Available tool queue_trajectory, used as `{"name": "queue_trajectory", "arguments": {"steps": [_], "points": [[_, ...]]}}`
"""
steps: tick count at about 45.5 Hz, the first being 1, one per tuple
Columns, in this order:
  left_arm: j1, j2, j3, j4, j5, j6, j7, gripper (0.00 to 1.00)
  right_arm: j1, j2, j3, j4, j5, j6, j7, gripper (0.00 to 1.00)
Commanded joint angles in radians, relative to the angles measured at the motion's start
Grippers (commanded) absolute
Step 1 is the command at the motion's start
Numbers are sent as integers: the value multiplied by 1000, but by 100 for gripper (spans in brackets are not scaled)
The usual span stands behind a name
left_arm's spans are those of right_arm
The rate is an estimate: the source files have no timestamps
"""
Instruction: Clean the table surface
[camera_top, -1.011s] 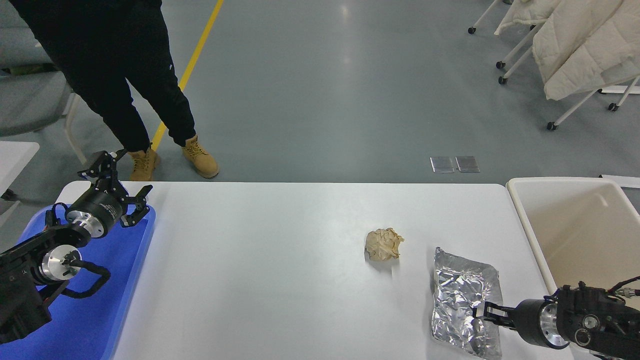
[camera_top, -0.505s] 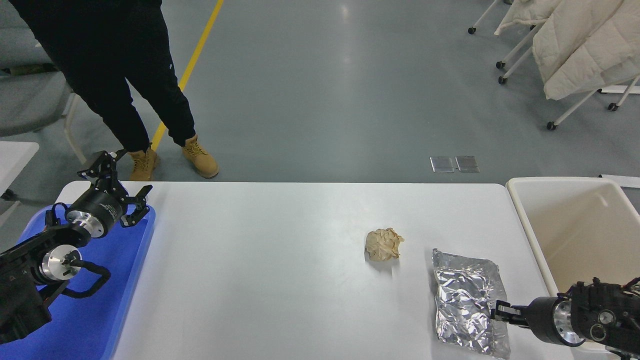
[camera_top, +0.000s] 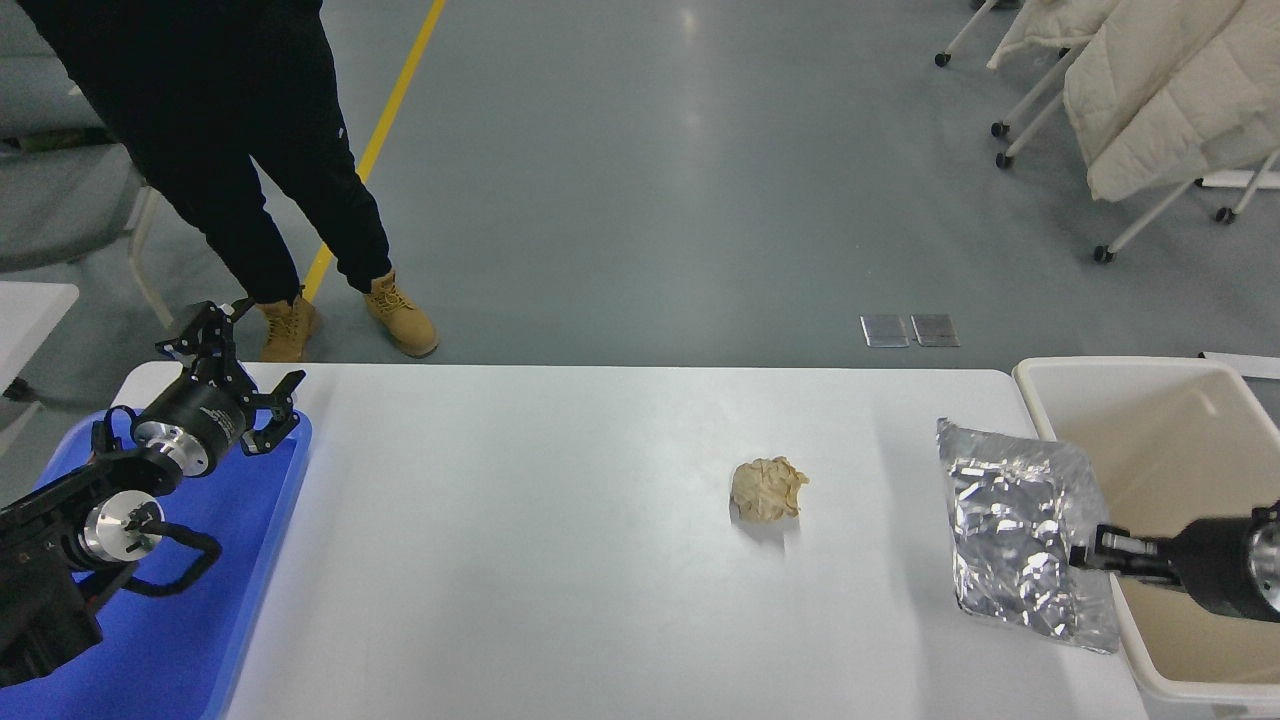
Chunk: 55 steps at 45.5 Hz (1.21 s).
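Observation:
The white table surface (camera_top: 560, 520) fills the lower half of the head view. A crumpled beige paper ball (camera_top: 767, 489) lies right of its middle. A crinkled silver foil bag (camera_top: 1020, 525) hangs lifted near the table's right edge, overlapping the rim of the cream bin (camera_top: 1060, 440). My right gripper (camera_top: 1085, 553) comes in from the right edge, over the bin, and is shut on the bag's right side. My left gripper (camera_top: 245, 385) is parked open above the blue tray (camera_top: 200, 620) at the far left.
A person in black trousers and tan boots (camera_top: 400, 315) stands at the table's far left corner. White rolling racks with cream padded covers (camera_top: 1160, 90) stand at the back right. Two metal floor plates (camera_top: 908, 329) lie beyond the far edge.
My right gripper has drawn back right and away with the foil bag, lifting it from the front right of the table toward the bin. Left arm and paper ball are unchanged.

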Motion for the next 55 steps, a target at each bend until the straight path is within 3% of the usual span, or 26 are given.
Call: {"name": "queue_trajectory", "arguments": {"steps": [1,12,32,39,55], "points": [[0,0,0,0,0,0,0,100,256,-267,38,56,2,345,-23,0],[0,0,0,0,1,0,0,100,313,-396,158,56,1,557,-43,0],[0,0,0,0,1,0,0,100,304,-400,190,5,-12,557,-44,0],[0,0,0,0,0,0,0,100,301,-290,164,-140,-18,557,-44,0],[0,0,0,0,1,0,0,100,143,-54,89,-452,43,241,-44,0]]}}
